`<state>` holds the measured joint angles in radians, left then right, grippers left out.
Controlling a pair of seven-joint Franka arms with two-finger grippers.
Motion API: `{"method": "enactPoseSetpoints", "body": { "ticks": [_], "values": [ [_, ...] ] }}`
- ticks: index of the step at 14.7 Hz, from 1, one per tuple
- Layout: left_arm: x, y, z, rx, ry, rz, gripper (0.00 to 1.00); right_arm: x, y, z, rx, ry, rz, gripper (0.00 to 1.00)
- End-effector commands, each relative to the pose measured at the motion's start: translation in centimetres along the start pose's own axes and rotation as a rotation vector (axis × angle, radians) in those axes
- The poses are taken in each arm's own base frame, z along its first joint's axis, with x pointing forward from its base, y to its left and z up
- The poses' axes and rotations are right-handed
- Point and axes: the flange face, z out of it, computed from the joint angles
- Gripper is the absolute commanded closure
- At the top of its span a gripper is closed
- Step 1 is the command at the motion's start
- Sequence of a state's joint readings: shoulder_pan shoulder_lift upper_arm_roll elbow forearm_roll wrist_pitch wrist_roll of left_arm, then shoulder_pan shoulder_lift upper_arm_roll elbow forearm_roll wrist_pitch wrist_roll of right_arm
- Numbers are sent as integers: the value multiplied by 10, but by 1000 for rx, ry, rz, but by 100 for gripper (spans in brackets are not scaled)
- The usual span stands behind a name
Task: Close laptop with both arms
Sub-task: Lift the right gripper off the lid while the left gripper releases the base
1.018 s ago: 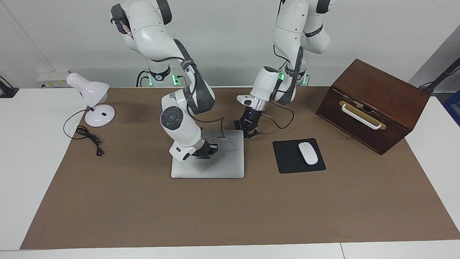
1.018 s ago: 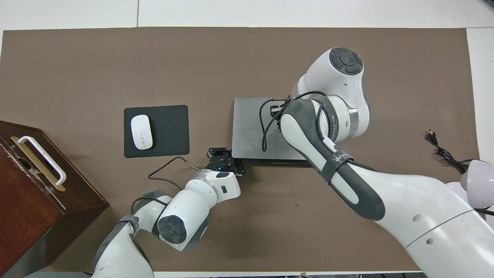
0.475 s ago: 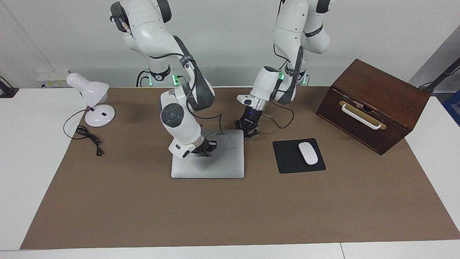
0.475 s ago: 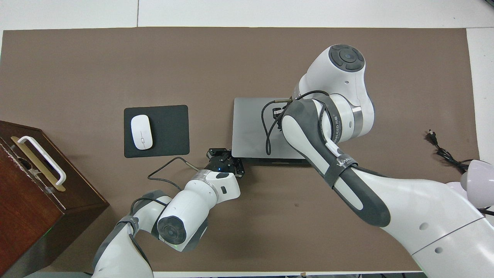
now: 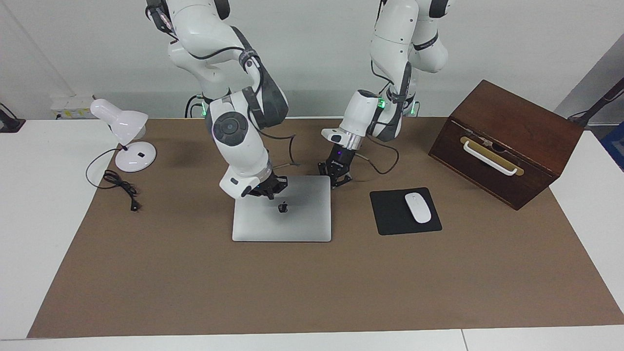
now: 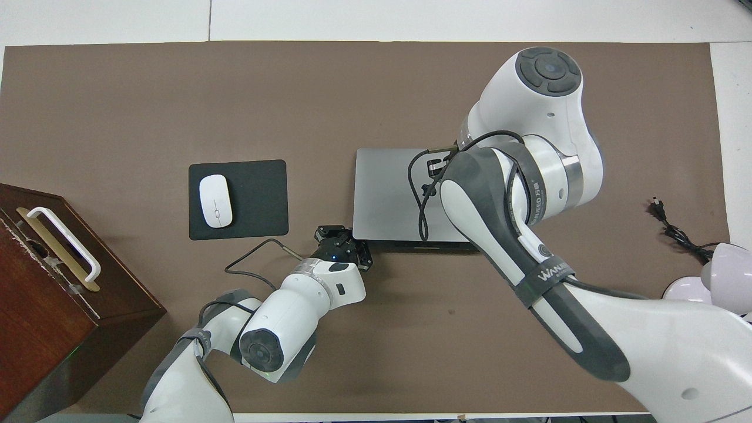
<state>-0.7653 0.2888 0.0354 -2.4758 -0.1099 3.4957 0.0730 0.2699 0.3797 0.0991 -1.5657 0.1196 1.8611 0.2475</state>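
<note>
The silver-grey laptop (image 5: 292, 219) lies flat on the brown mat with its lid down, and the dark apple logo (image 5: 282, 208) shows. In the overhead view, the laptop (image 6: 385, 200) is partly covered by the right arm. My right gripper (image 5: 265, 189) hangs shut well above the lid, holding nothing. My left gripper (image 5: 337, 179) is shut and low beside the laptop's hinge-side corner toward the left arm's end. It also shows in the overhead view as the left gripper (image 6: 341, 238). Whether it touches the corner I cannot tell.
A black mouse pad (image 5: 390, 214) with a white mouse (image 5: 418, 207) lies beside the laptop toward the left arm's end. A brown wooden box (image 5: 507, 141) with a white handle stands past it. A white desk lamp (image 5: 124, 131) and its black cord (image 5: 119, 185) are at the right arm's end.
The right arm has risen and drawn back toward its base, lifting its gripper off the lid and uncovering the logo. The left arm and the laptop have not moved.
</note>
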Motion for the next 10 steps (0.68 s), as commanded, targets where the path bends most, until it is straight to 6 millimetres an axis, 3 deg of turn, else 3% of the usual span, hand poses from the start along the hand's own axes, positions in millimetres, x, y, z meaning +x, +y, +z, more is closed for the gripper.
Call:
{"method": "enactPoseSetpoints", "body": {
  "ticks": [1,7,8,9,10],
  "values": [
    [-60,5,18,0,-166,-19,100,-17,2,-38,-58,34,6,100],
    [-40,5,0,-4,-137,-61,100,-48,27,-119,-70,108,21,99],
    [-35,5,-5,-6,-139,-77,100,-53,29,-125,-72,106,23,90],
    [-30,6,-10,-9,-145,-83,100,-58,31,-133,-72,109,26,71],
    [-23,6,-17,-14,-161,-87,100,-63,31,-138,-75,107,27,38]
  ]
}}
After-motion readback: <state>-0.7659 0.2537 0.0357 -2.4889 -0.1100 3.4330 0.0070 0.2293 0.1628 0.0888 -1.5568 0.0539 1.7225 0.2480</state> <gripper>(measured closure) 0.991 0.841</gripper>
